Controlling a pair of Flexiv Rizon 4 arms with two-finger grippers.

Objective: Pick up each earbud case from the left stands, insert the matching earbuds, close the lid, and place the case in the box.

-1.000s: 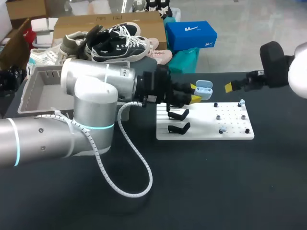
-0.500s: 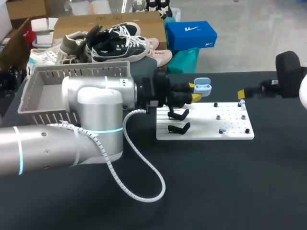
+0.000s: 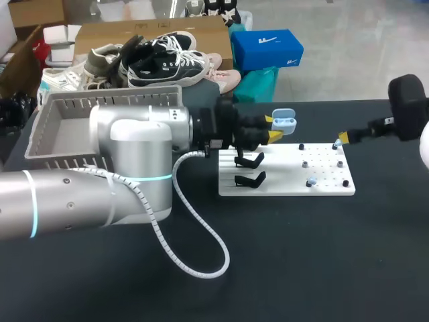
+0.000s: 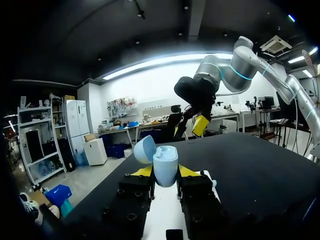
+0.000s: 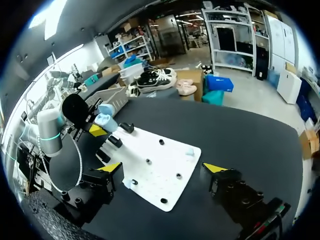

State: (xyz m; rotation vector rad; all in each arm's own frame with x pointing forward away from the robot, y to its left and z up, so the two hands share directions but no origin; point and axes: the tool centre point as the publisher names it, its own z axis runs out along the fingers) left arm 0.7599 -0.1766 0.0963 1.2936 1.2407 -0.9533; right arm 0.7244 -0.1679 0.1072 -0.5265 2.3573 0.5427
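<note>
Pale blue earbud case [image 4: 165, 164], its lid standing open, is pinched between the two yellow tips of the left gripper [image 4: 165, 174]. It is held above the white board [image 3: 288, 176], near the black stands [image 3: 249, 161]. The right gripper [image 5: 163, 169] hangs over the board's other end, its fingers spread wide.

The left fingers [image 3: 275, 136] grip the open blue earbud case [image 3: 284, 121] near the white board [image 3: 288, 182].
</note>
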